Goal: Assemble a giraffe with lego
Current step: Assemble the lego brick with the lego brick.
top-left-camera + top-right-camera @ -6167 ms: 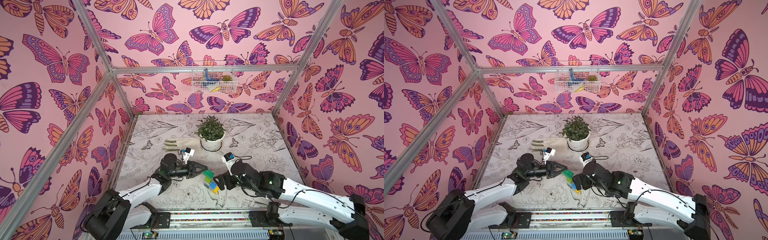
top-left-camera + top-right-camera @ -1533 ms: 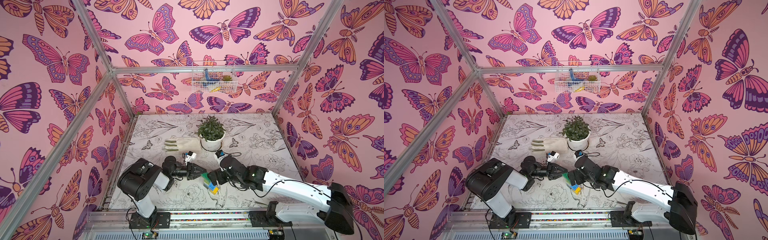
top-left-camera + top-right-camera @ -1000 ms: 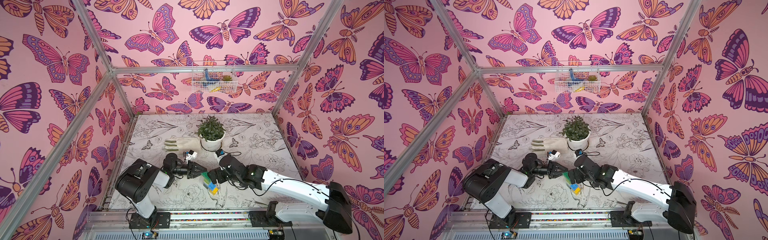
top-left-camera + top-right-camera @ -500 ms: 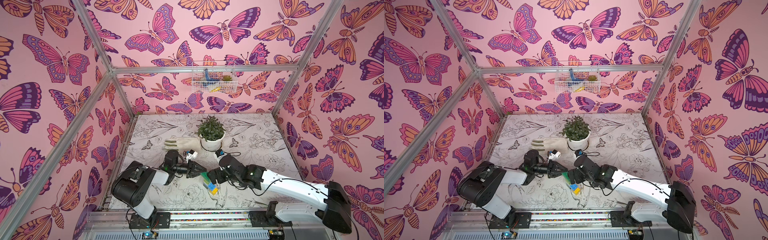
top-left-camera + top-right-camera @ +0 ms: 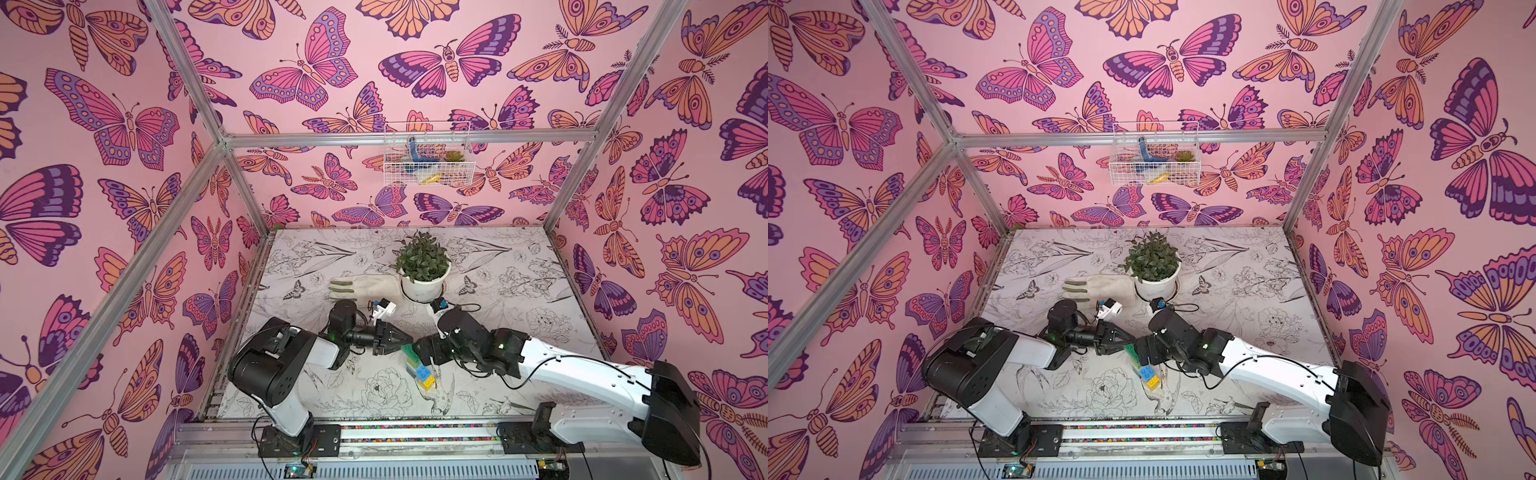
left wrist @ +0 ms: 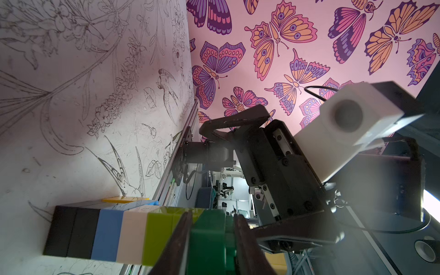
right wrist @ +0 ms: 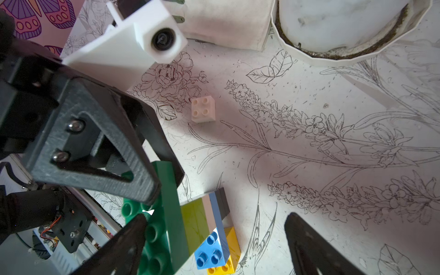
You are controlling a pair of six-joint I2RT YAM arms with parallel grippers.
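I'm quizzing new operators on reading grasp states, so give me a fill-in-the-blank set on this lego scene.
1. The left gripper is shut on the dark ____ end of the giraffe.
2. The right gripper is ____, not clamped on anything.
3. One loose brick on the table, apart from the giraffe, is ____.
Missing words: green; open; white.

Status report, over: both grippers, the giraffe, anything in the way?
Left gripper shut on giraffe head brick. Right gripper open, near it. White brick loose on table, apart.
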